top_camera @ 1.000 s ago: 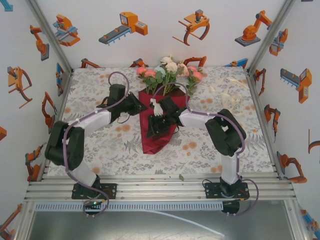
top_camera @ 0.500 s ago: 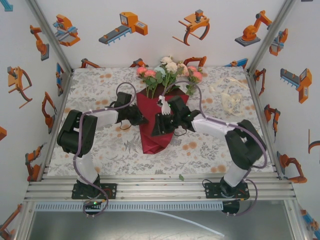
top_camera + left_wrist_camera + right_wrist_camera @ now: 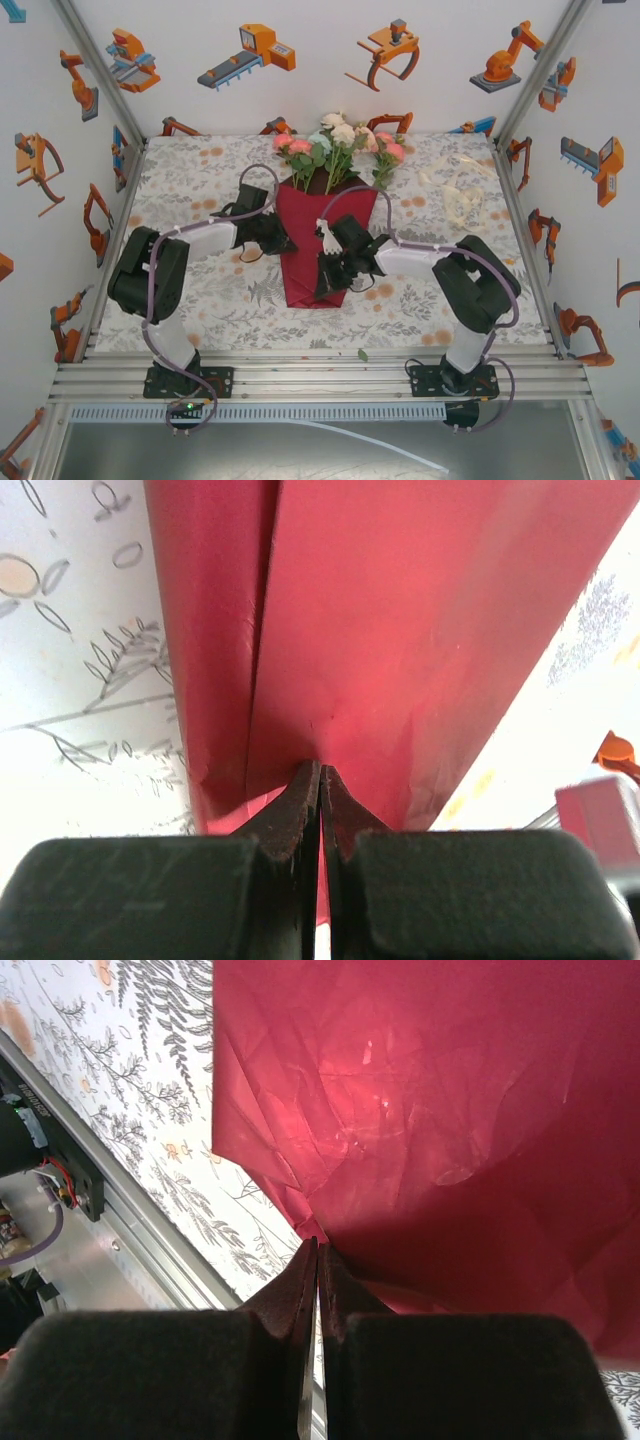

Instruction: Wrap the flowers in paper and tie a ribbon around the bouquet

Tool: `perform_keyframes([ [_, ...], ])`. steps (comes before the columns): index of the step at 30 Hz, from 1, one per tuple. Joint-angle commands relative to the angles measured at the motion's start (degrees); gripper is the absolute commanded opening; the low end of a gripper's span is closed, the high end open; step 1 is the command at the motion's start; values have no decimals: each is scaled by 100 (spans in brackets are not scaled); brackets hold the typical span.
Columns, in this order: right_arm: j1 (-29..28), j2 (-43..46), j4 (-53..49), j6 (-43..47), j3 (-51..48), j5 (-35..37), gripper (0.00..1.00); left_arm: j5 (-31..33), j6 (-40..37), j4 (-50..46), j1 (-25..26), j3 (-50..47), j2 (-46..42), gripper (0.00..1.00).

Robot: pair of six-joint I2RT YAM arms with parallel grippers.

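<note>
Now L tool (image 3: pixel 320 775) shut over paper (image 3: pixel 400 630) near left edge; R tool (image 3: pixel 317 1252) clamped on right edge.

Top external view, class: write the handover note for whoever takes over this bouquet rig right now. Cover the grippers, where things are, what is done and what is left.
Left gripper: shut, over the paper just inside the left edge of the paper.
Right gripper: shut on the paper's lower right edge.
Flowers: stems inside the paper, blooms out of its far end.
Ribbon: loose on the table, far right.
Done: paper folded over the stems.
Left: close the wrap, fetch the ribbon, tie it round.
</note>
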State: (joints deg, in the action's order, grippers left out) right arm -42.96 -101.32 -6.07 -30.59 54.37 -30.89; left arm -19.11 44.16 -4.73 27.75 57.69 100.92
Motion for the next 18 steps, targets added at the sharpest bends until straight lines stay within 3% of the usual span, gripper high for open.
perform_keyframes([
  [1,-2,-65,97,62,-71,-187,8,-25,-195,-525,205,236,-423,10],
  [5,-2,-126,205,49,-133,-238,8,38,62,-579,567,62,-566,11],
  [11,7,-68,227,41,-114,-258,8,-298,219,-157,782,-252,-18,11],
  [18,223,905,307,-13,-402,362,12,-130,119,-180,790,-642,-55,9],
])
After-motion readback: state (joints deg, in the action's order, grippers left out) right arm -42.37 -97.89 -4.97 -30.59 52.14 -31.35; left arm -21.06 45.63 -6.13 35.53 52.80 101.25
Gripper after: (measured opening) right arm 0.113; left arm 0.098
